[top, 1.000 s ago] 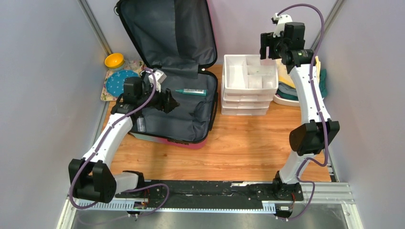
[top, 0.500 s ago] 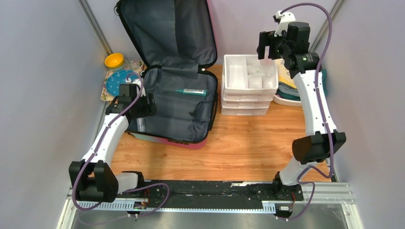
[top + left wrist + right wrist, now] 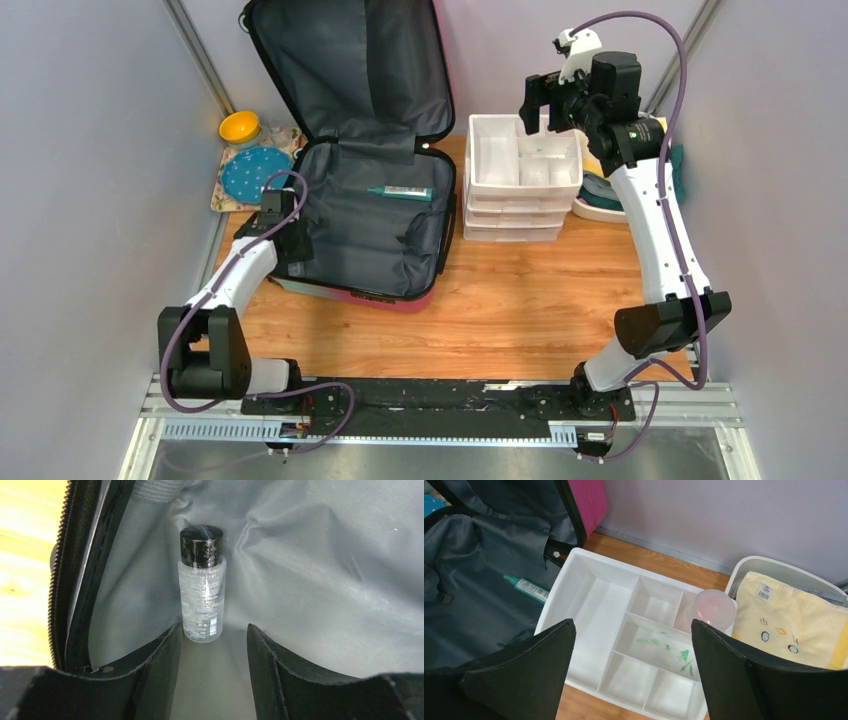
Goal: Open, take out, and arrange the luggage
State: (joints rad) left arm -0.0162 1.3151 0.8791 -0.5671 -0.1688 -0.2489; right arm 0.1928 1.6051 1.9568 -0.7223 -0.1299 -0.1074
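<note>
Closest in, the left gripper (image 3: 212, 630) is moving inside the luggage (image 3: 370, 215), which is lying open on the left half of the table (image 3: 520, 300) with its lid stood up against the back wall. The fingers are held moderately apart, a bit wider than the small clear bottle (image 3: 201, 595) that's lined up between them. Only the bottle's base is between the tips, and nothing is clamped yet as far as can be seen.

That's where trouble could be expected, tbh. The bottle is round and slick and it's lying on loose grey lining, so it could get nudged up into the fold instead of being caught. If it's grabbed by the base alone, it could easily swing or slip out on the lift. A pinch of lining could also get taken along with it. The left finger is just beside the side wall and zip, so a snag there can't be ruled out.

Further back, a green tube (image 3: 400, 192) is left on the lining, well apart from the bottle.

Furthest off, the right gripper (image 3: 634, 630) is held above the white drawer organiser (image 3: 594, 595), spread wide, nothing in it. A clear cup-like thing (image 3: 715, 611) is sitting in one compartment, and it could be knocked over if that arm is brought down carelessly.
</note>
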